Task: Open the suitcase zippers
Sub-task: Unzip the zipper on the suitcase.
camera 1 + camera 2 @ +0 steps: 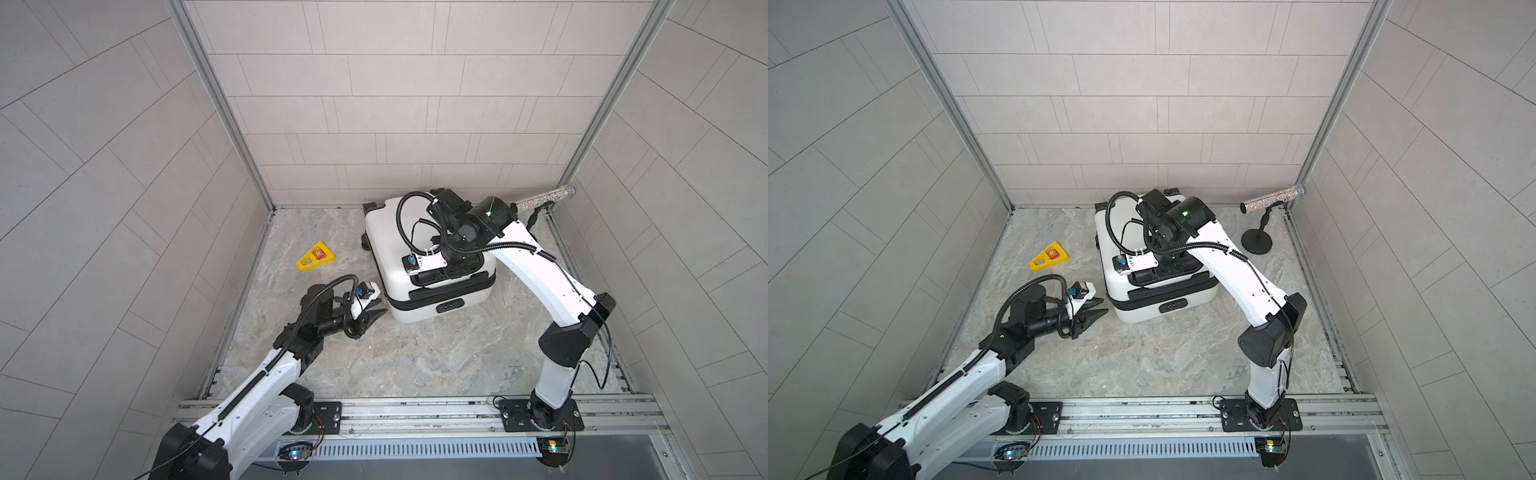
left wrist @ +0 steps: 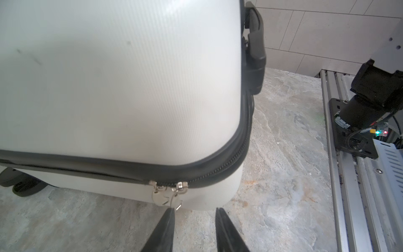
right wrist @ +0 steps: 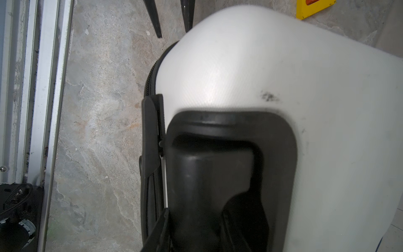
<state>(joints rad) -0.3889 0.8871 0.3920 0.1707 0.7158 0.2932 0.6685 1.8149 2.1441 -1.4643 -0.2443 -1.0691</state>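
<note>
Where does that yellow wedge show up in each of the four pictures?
Both top views: yellow wedge on the floor, apart from the suitcase.
Left wrist: not in it.
Right wrist: yellow wedge cut off at the frame edge, beyond the suitcase.
Shared landmark: the suitcase.

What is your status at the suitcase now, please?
Left end effector open, just short of the zipper pulls. Pulls together. Right end effector on top of the suitcase, grip unclear. Nothing in the way.

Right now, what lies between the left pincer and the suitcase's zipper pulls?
Nothing. In the left wrist view the open left pincer points at the silver zipper pulls, with only a sliver of bare floor between.
</note>
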